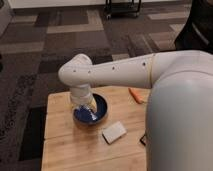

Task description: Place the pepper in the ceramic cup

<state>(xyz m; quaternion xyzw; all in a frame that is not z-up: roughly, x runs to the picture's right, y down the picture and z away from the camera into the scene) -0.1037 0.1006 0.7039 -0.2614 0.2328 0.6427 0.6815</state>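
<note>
A carpet of grey and brown rectangular patches (30, 60) covers the floor on the left and runs back behind everything. On it stands the light wooden plank surface (65, 145), which fills the lower middle of the view.

Towards the left half of the surface sits a wide, round, dark-blue bowl (101, 112). The robot's white, rounded arm (120, 71) reaches in from the right, bends at a bulbous joint above the bowl's 11 o'clock side and turns straight down. The gripper (85, 103) hangs at the end of it, over the bowl's left half and within the line of its rim. Whether it is spread or pressed together cannot be told, nor whether it touches the bowl's floor.

At 5 o'clock from the bowl, near it but not touching, a flat, pale grey-white rectangular packet (114, 132) lies tilted on the wood.

The small, slim, tapered orange pepper (135, 95) lies on the surface at 2 o'clock from the bowl, well apart from the gripper, close to the back edge and just under the arm. Nothing holds it.

At 4 o'clock from the packet a small dark object (143, 139) shows, partly hidden by the robot's large white body (180, 120), which fills the right side. At 12 o'clock, far back on the carpet, stands a black wheeled cart (122, 7).
</note>
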